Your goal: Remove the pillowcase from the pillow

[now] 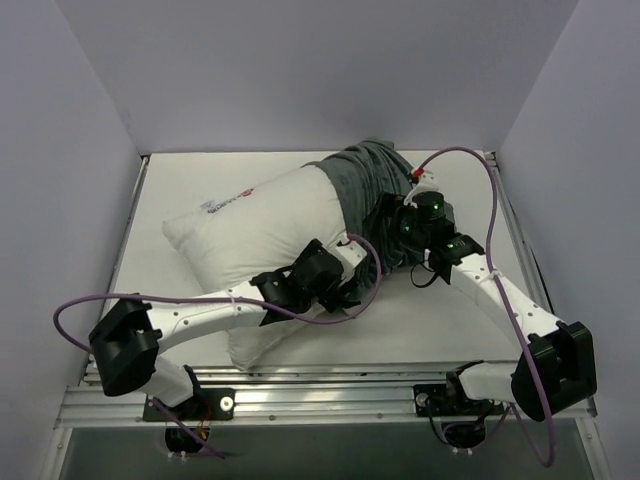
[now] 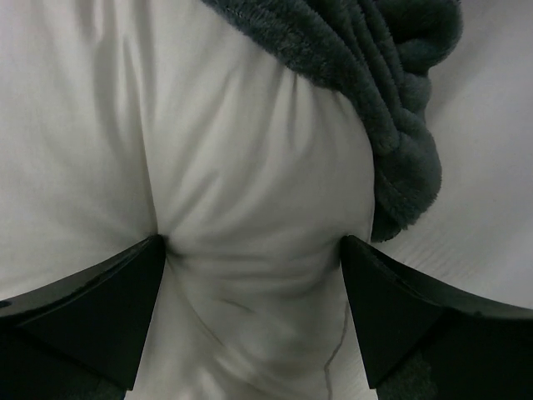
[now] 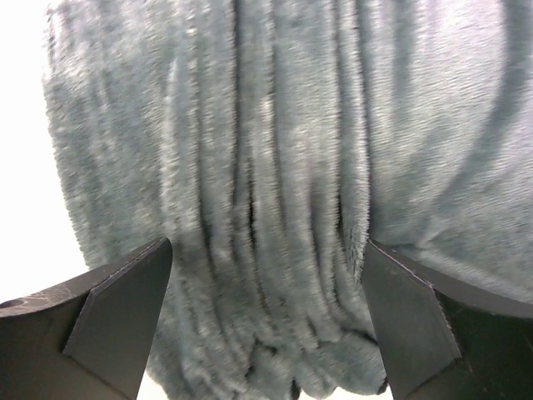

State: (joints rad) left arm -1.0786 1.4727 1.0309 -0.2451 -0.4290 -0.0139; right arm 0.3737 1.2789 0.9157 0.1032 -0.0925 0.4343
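The white pillow [image 1: 255, 225] lies diagonally across the table. The grey-green pillowcase [image 1: 365, 180] is bunched in folds over the pillow's far right end; no zebra side shows. My left gripper [image 1: 352, 287] is open at the pillow's near right edge. In the left wrist view its fingertips [image 2: 146, 254] press into the white pillow [image 2: 241, 150], which creases between them, with the pillowcase's rolled edge [image 2: 391, 92] just beyond. My right gripper [image 1: 393, 228] is open against the bunched cloth. In the right wrist view the folds of the pillowcase [image 3: 275, 192] fill the gap between its jaws [image 3: 266, 258].
White walls enclose the table on the left, back and right. Bare tabletop [image 1: 440, 320] lies in front of the pillow on the right, and a strip [image 1: 200, 175] lies behind it. Purple cables [image 1: 490, 215] loop from both arms.
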